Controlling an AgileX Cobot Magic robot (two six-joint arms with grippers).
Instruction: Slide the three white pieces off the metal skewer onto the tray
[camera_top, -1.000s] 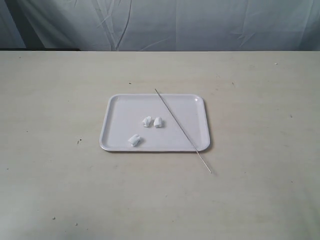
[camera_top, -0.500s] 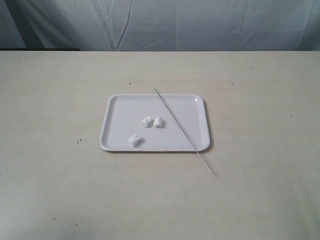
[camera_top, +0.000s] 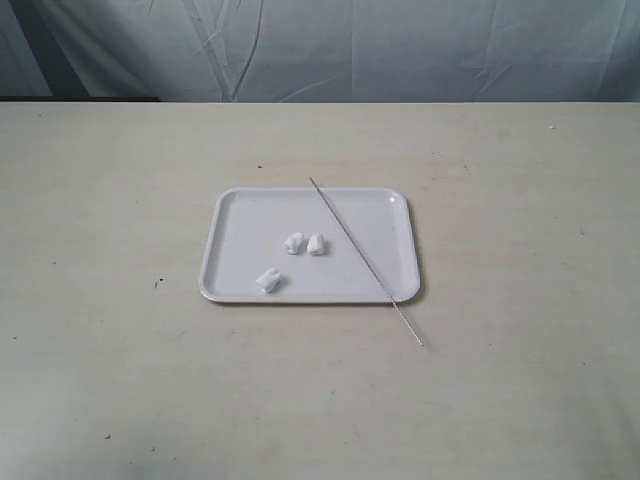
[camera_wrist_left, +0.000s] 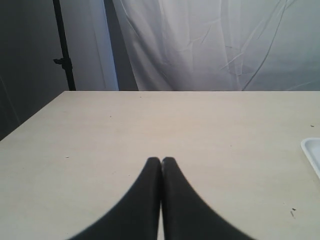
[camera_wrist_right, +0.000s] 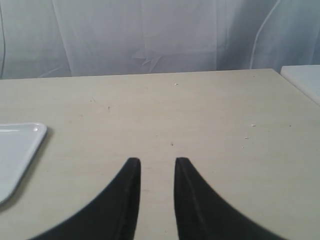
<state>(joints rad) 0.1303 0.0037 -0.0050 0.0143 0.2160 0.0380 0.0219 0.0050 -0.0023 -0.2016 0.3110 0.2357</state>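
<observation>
Three white pieces (camera_top: 317, 244) lie loose on the tray (camera_top: 240, 215), at 9 o'clock from the skewer (camera_top: 355, 247). Skewer is bare, long axis 11 to 5 o'clock, near tip on the table (camera_top: 500, 250). Left end effector (camera_wrist_left: 161, 161) closed, empty. Right end effector (camera_wrist_right: 157, 162) slightly parted, empty, probably nearer the skewer.

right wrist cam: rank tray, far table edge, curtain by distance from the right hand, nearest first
1. tray: nearest, its corner lies just beside the right hand, toward the table's middle.
2. far table edge: straight ahead, across bare tabletop.
3. curtain: farthest, hanging behind the table.
</observation>
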